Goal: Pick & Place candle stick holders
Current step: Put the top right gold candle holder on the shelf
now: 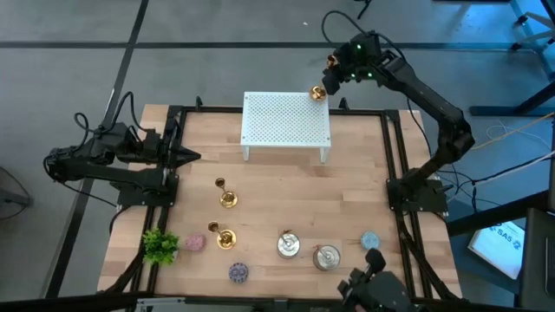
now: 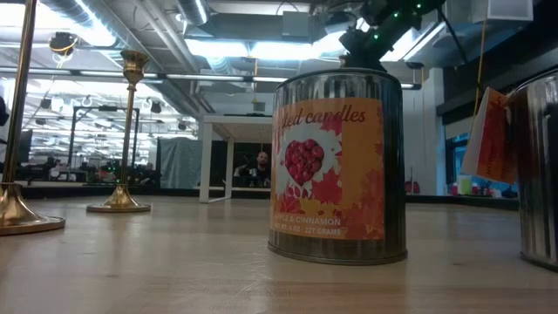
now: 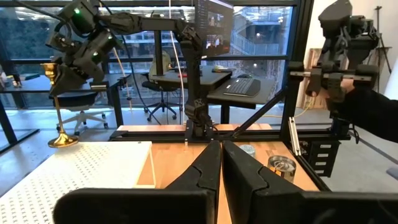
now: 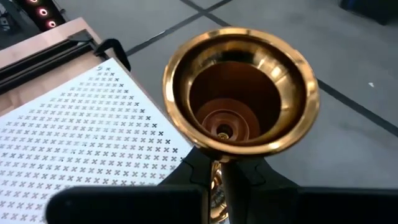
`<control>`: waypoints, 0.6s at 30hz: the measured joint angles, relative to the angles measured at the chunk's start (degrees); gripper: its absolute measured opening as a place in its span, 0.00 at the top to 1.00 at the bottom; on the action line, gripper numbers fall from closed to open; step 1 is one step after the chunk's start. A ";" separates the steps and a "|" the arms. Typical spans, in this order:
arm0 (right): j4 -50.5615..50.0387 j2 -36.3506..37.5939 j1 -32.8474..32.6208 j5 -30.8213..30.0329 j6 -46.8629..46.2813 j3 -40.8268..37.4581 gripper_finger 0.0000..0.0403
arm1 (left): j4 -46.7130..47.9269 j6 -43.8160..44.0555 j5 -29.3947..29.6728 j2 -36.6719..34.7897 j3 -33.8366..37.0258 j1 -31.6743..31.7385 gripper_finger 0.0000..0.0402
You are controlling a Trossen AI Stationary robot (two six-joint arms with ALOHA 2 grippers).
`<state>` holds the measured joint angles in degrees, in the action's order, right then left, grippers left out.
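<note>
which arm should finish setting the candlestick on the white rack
Right. Its end effector is already shut on a candle stick holder, whose base hangs in the air by the far right corner of the white perforated rack. The left end effector waits at the table's left edge, holding nothing.

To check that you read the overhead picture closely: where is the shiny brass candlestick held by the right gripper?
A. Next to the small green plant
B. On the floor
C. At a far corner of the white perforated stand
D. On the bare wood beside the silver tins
C: in the high view the right gripper is closed on the brass candlestick, whose base hangs in the air by a far corner of the white perforated stand.
</note>
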<state>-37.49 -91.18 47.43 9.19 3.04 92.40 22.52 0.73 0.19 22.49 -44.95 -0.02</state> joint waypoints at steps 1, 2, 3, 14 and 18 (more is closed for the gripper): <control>0.00 0.00 0.12 0.02 -0.01 0.00 0.96 | 0.00 0.00 0.00 0.01 0.00 0.01 0.98; 0.01 0.00 0.14 0.04 0.01 0.01 0.96 | 0.00 0.00 0.00 0.01 0.00 0.01 0.98; 0.02 0.00 0.14 0.04 0.01 0.02 0.96 | 0.00 0.00 0.00 0.00 0.00 0.01 0.98; -1.23 0.00 0.03 0.02 0.01 0.02 0.96 | 0.00 0.00 0.00 0.00 0.00 0.01 0.97; -1.07 0.00 0.03 0.02 0.01 0.02 0.96 | 0.00 0.00 0.01 0.01 0.00 0.01 0.97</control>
<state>-38.57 -91.18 47.46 9.21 3.05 92.42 22.52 0.73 0.19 22.50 -44.95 -0.01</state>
